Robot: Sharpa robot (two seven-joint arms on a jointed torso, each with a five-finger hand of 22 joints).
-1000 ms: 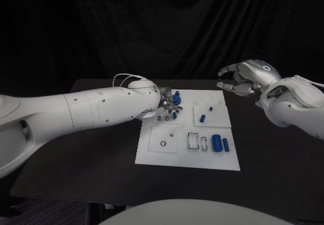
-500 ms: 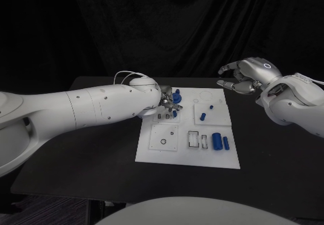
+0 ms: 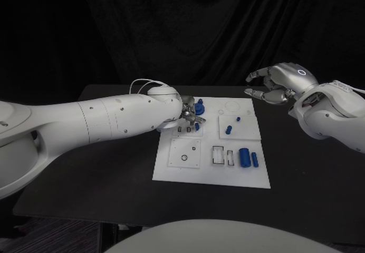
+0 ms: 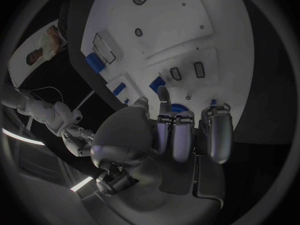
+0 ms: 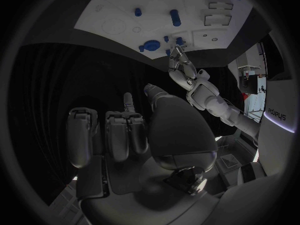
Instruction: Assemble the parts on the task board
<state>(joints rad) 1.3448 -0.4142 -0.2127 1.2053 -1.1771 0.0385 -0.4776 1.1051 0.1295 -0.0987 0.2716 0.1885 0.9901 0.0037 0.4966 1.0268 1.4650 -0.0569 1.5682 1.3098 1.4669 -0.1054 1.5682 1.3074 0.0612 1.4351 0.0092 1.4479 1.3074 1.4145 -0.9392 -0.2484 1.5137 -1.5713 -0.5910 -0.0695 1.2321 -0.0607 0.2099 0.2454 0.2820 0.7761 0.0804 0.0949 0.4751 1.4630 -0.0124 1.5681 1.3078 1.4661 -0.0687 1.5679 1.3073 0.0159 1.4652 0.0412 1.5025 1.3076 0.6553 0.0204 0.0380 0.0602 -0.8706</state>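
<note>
The black table (image 3: 91, 190) had the flat white rectangular task board (image 3: 213, 176) sitting in the middle, and that's where all the small blue plastic parts were. The robot's left hand (image 3: 187, 112) was down over the board's far left corner, fingers curled in close around a cluster of blue pieces (image 3: 198, 108) standing there. Honestly I couldn't tell from the head view or the left wrist view whether it actually had hold of one or was just touching them. The silver right hand (image 3: 275, 84) was up off the table, past the board's far right corner, fingers bent inward a bit but spread apart, holding nothing.

Smaller stuff: a fat blue cylinder (image 3: 244, 157) lay near the board's right edge with a thinner blue rod (image 3: 255, 161) just beside it. Two tiny blue pegs (image 3: 229, 130) stood in the raised square panel further back.
</note>
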